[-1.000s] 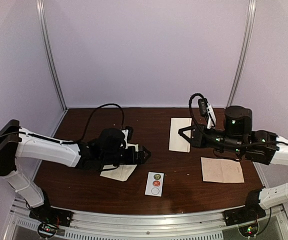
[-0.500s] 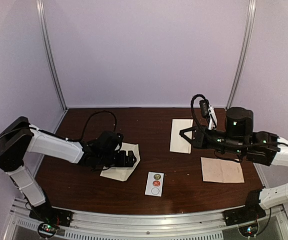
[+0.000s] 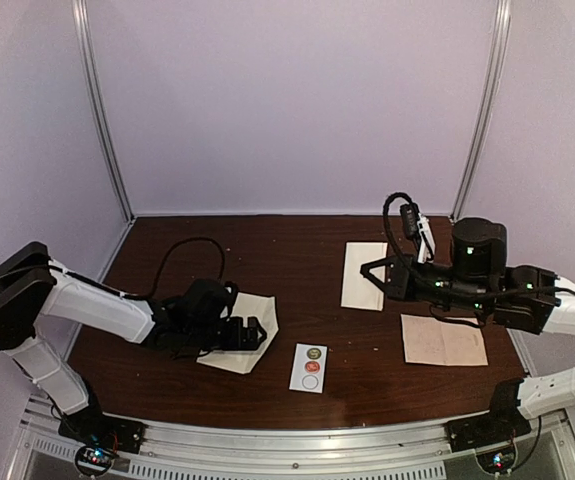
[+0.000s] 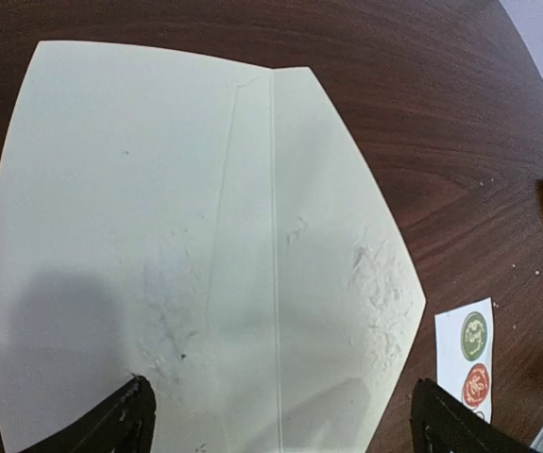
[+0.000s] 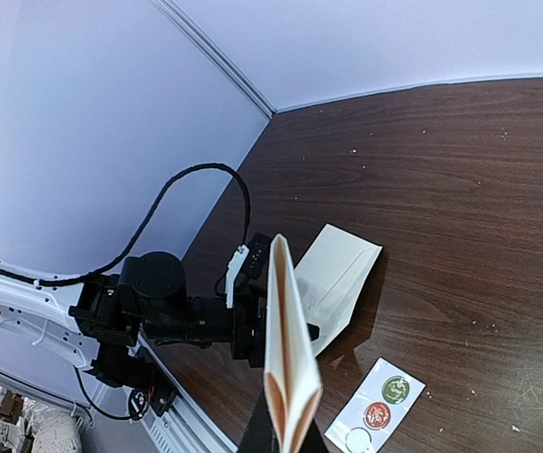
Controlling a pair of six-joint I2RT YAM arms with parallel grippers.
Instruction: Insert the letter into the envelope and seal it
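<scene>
The cream envelope (image 3: 254, 322) lies flat on the dark table at the left, its triangular flap (image 4: 347, 245) folded out to the right. My left gripper (image 3: 251, 333) hovers low over it, open, one fingertip (image 4: 131, 420) at each side and nothing between them. My right gripper (image 3: 380, 274) is shut on the letter (image 3: 364, 274), a folded pale sheet held up off the table at the right. In the right wrist view the letter (image 5: 287, 351) stands edge-on, its fold open toward me, with the envelope (image 5: 339, 272) beyond it.
A small white card of round stickers (image 3: 309, 366) lies near the front edge, just right of the envelope. A pinkish creased sheet (image 3: 443, 340) lies flat under the right arm. A black cable (image 3: 182, 255) loops behind the left arm.
The left arm has drawn back to the left and sunk lower over the envelope, still open. The right gripper has barely moved with the letter.
</scene>
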